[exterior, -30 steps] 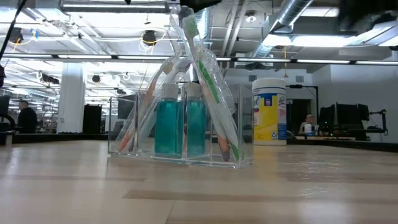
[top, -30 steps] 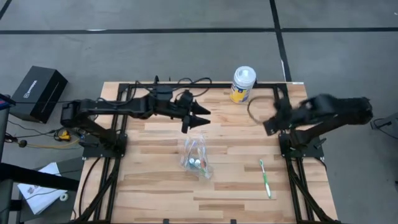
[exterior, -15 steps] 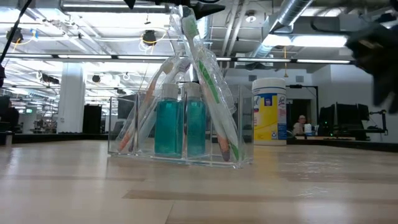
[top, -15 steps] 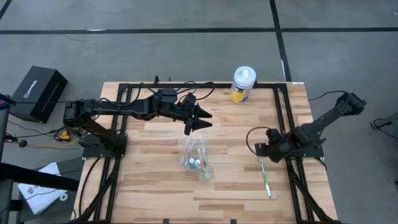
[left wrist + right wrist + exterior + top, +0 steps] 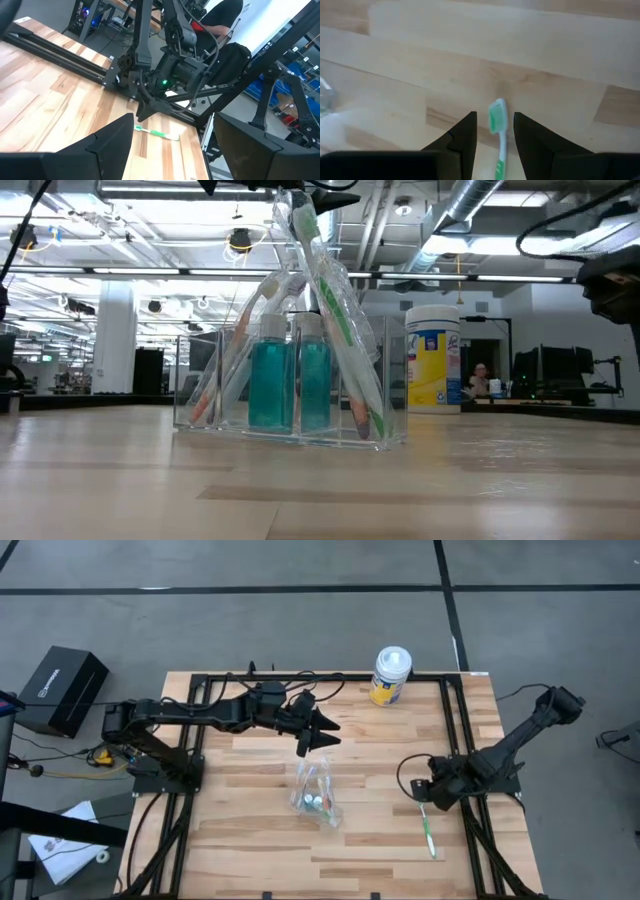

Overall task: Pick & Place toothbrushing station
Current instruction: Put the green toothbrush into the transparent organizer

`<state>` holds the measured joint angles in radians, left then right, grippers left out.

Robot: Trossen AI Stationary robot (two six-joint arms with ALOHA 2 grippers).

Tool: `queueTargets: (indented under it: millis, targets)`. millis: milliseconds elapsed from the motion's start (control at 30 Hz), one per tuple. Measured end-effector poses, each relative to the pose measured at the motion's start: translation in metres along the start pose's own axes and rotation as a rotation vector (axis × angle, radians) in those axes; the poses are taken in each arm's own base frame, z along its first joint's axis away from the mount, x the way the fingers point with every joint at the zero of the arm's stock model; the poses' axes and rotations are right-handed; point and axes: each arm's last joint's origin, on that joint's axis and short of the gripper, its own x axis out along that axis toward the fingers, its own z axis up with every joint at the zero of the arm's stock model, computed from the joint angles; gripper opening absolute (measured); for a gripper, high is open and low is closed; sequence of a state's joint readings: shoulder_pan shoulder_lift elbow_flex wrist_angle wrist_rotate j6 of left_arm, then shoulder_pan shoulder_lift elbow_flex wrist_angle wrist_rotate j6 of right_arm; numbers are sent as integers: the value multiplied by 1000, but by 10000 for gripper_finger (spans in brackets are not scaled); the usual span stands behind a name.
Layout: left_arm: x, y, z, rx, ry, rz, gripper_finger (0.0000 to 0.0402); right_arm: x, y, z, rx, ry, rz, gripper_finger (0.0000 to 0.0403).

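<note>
— Where's your right gripper [image 5: 494, 131] just now?

— Low over the wooden table [image 5: 260, 840], on my right side. My two fingers [image 5: 462, 134] are parted, one on each side of the head of the loose green toothbrush [image 5: 498, 135]. In my wrist view they don't look to be pressing it; it lies flat on the boards, handle running back under me. From above, that brush [image 5: 426, 825] sits near the table's right edge, with the gripper [image 5: 424, 794] at its far end.

— And the rest of the set?

— In the middle of the table, well apart from that brush: a clear holder [image 5: 292, 395] with two teal bottles [image 5: 296, 384] standing upright side by side, and toothbrushes in clear wrapping [image 5: 330, 310] leaning across them. One shows green, another orange near its lower end. From above it's a small clear cluster [image 5: 316, 792].

— Your left gripper?

— My left gripper [image 5: 327, 731] hangs above the table just beyond the holder, fingers spread wide and gripping nothing. Past them, my left wrist view catches the right arm [image 5: 170, 75] over the green brush [image 5: 156, 133].

— Anything farther back?

— A white-and-yellow wipes canister [image 5: 391, 676] at the far edge, and a seated person [image 5: 483, 381] in the room behind.
</note>
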<state>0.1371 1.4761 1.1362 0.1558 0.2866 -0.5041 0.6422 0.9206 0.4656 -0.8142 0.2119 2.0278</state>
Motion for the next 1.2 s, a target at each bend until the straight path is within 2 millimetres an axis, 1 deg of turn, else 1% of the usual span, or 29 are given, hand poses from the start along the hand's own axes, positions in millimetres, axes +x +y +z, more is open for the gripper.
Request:
queueTargets:
  millis: [133, 433, 600, 700, 867, 967, 1067, 1100, 1133, 1200]
  targets:
    - [0, 0, 0, 1, 0, 0, 269, 8, 2, -4, -8, 15, -50, 119]
    - [0, 0, -1, 0, 13, -15, 269, 34, 18, -19, -21, 50, -39, 119]
    - [0, -1, -1, 0, 15, -16, 269, 48, 23, -26, -24, 80, -66, 119]
    - [0, -1, -1, 0, 17, -20, 269, 51, 23, -27, -24, 83, -72, 119]
    - [0, -1, -1, 0, 23, -30, 269, 48, 23, -26, -8, 87, -62, 116]
    - [0, -1, -1, 0, 23, -30, 269, 47, 22, -25, -10, 88, -64, 90]
    - [0, -1, -1, 2, 23, -30, 269, 46, 23, -26, -10, 91, -51, 32]
    - [0, -1, -1, 5, 23, -30, 269, 46, 25, -26, -11, 92, -34, 19]
    - [0, -1, -1, 5, 23, -30, 269, 46, 25, -26, -16, 83, -26, 13]
    - [0, -1, -1, 5, 23, -30, 269, 46, 26, -26, -11, 76, -12, 16]
